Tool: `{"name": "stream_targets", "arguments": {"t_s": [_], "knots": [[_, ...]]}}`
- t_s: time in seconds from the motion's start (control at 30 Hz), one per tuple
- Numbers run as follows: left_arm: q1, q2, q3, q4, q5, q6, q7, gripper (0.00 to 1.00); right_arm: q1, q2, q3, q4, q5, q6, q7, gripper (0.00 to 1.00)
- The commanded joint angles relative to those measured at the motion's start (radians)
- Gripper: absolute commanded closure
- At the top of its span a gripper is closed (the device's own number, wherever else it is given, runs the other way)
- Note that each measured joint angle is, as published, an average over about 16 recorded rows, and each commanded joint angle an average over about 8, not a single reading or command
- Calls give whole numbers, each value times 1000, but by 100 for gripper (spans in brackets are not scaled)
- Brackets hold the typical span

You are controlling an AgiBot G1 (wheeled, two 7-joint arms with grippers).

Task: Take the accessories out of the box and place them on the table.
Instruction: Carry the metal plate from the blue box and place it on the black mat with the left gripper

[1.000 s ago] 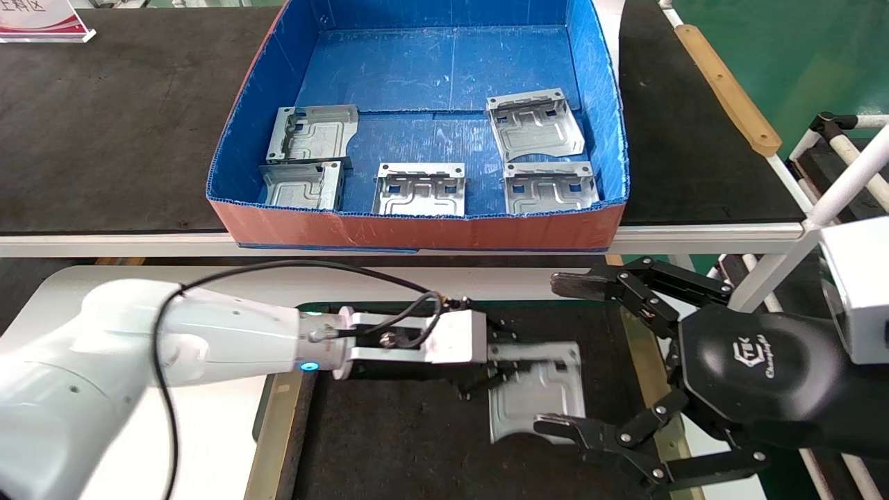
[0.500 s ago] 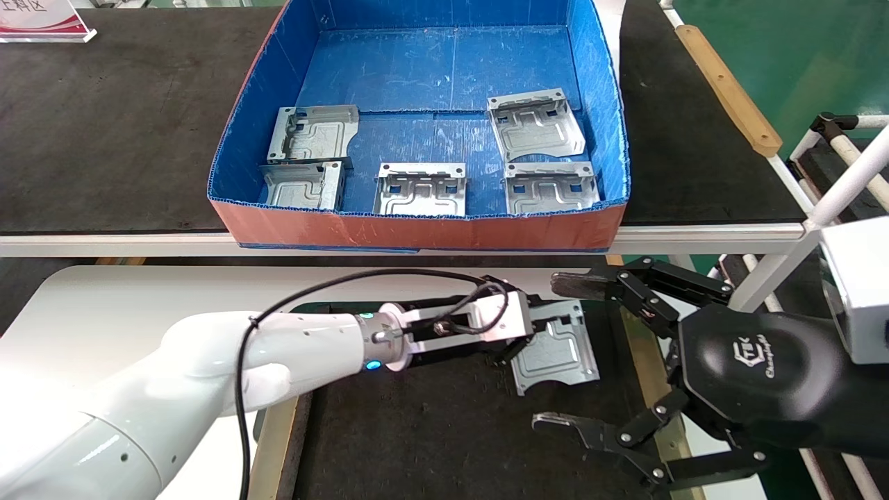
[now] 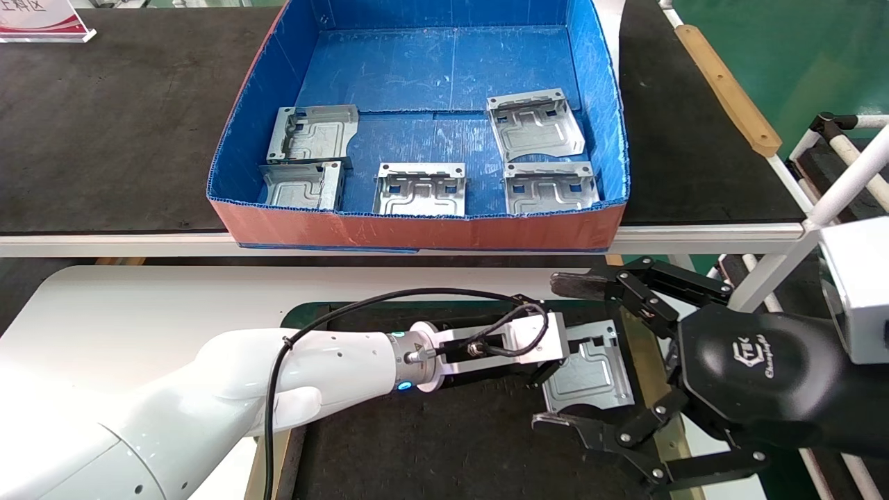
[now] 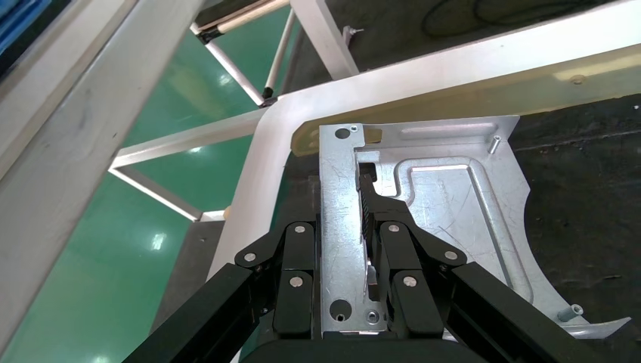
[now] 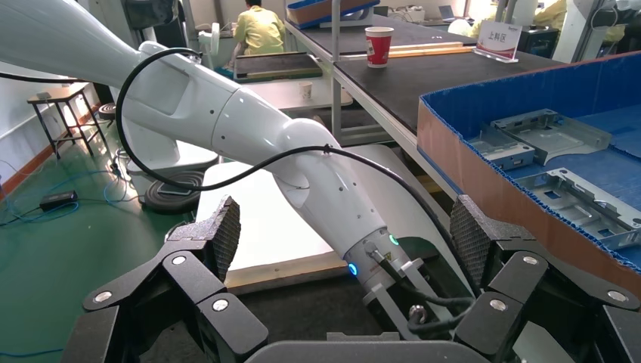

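Observation:
My left gripper (image 3: pixel 549 361) is shut on the side flange of one silver plate (image 3: pixel 590 371) and holds it low over the right end of the dark mat (image 3: pixel 417 444) on the white table (image 3: pixel 139 305). In the left wrist view the fingers (image 4: pixel 378 219) pinch that flange, and the plate (image 4: pixel 453 219) reaches out to the mat's tan edge. My right gripper (image 3: pixel 552 351) is wide open, with one finger on each side of the held plate; its pads (image 5: pixel 223 227) are far apart. Several more plates (image 3: pixel 420 189) lie in the near half of the blue box (image 3: pixel 417 229).
The box stands on a long black bench (image 3: pixel 104 125) with a white rim, beyond the table. A white pipe frame (image 3: pixel 840 187) is at the right. A wooden strip (image 3: pixel 726 87) lies on the bench's right edge. A sign (image 3: pixel 42 21) stands at the far left.
My left arm has stretched out to the right and carried the plate from the middle of the mat to its right end, between the right gripper's open fingers. The right gripper has stayed still.

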Motion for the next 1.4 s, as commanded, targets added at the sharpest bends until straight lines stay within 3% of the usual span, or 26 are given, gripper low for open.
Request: {"name": "stream_targets", "arguments": {"t_s": [0.03, 0.5, 0.53, 0.77, 0.8, 1.4], "knots": [[-2, 0, 23, -13, -16, -15, -2, 100, 0, 0, 0, 0, 0, 0, 0, 0], [-21, -2, 121, -39, -97, -86, 6, 100, 0, 0, 0, 0, 0, 0, 0, 0], [-22, -2, 126, -40, -102, -88, 6, 94, 0, 0, 0, 0, 0, 0, 0, 0], [-21, -1, 150, -48, -129, -96, 1, 6, 0, 0, 0, 0, 0, 0, 0, 0], [-21, -1, 152, -49, -131, -96, 0, 0, 0, 0, 0, 0, 0, 0, 0, 0], [-21, -2, 144, -46, -122, -93, 3, 0, 0, 0, 0, 0, 0, 0, 0, 0]]}}
